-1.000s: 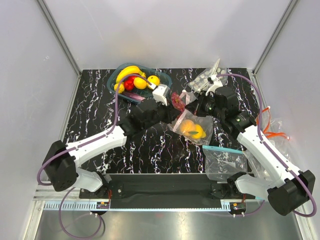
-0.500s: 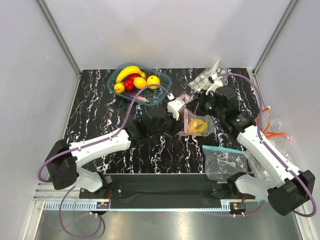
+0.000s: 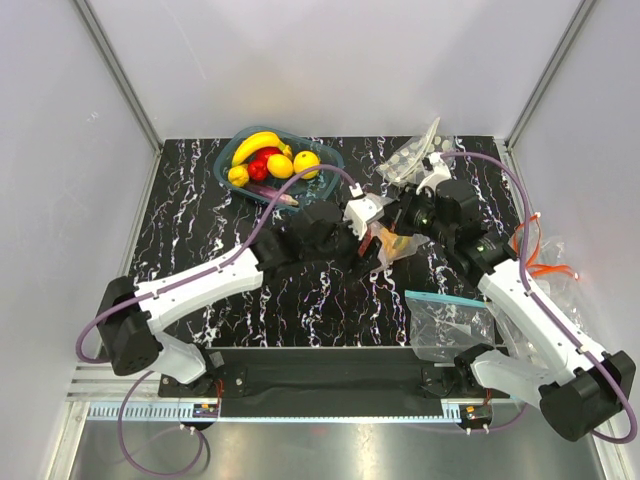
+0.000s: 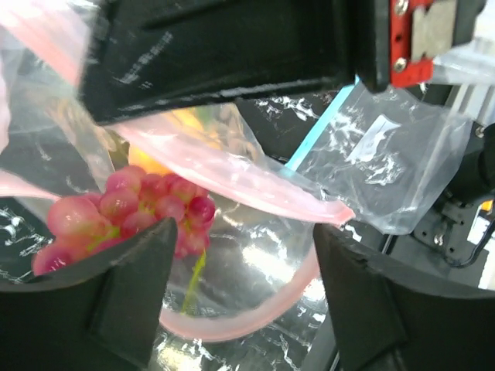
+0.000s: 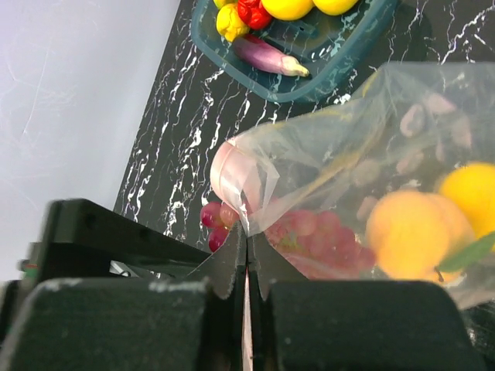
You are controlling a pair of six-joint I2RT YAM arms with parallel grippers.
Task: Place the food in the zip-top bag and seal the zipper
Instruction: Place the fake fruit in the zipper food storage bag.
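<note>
- Dark-red grape cluster [image 4: 147, 209] was seen between the spread fingers of the left gripper [image 4: 240, 297], at the crinkly zip-top bag [image 4: 255, 255] mouth.
- Its pink zipper [image 5: 232, 174] was pinched by the right gripper [image 5: 246, 259].

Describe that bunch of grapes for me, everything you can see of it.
The grape cluster is a small bunch of glossy pink-red beads that look like plastic, with a thin green stem hanging beneath. It lies at the pink-edged mouth of the zip-top bag and seems to be partly inside the clear film. It leans against one finger of the open left gripper, which is not squeezing it.
</note>
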